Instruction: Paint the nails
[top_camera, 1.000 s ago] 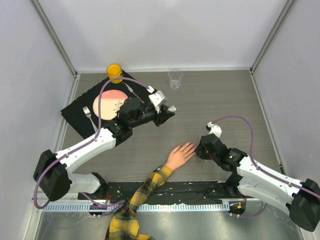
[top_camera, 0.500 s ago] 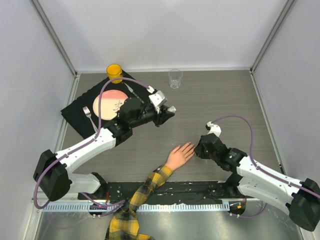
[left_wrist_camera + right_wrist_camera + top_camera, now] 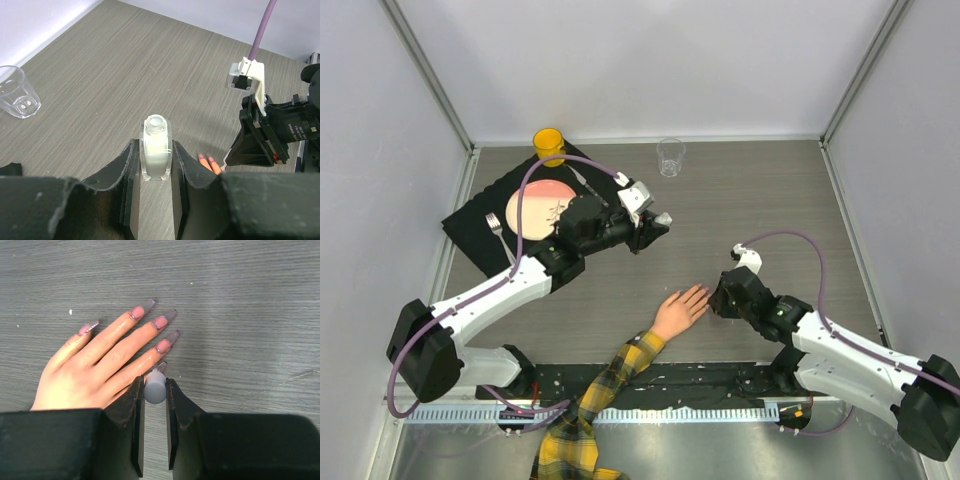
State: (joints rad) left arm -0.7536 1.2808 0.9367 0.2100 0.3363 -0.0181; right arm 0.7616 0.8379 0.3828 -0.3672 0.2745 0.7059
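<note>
A peach mannequin hand (image 3: 680, 310) lies flat on the table, fingers pointing right, its arm in a yellow-black plaid sleeve (image 3: 595, 395). The nails (image 3: 170, 315) are long and see-through. My right gripper (image 3: 154, 381) is shut on a white brush cap (image 3: 155, 391), which stands right over the little finger's nail (image 3: 162, 366). The brush tip itself is hidden under the cap. My left gripper (image 3: 155, 146) hangs over the table's middle, up and left of the hand, shut on a small clear polish bottle (image 3: 155, 159) with an uncapped neck and pale liquid inside.
A clear glass (image 3: 670, 156) stands at the back centre. At the back left, a black mat (image 3: 465, 228) holds a pink plate (image 3: 542, 207) and a fork (image 3: 496, 225), with a yellow cup (image 3: 549, 143) behind it. White walls surround the table.
The right gripper has barely moved. The left arm and the bottle have not moved.
</note>
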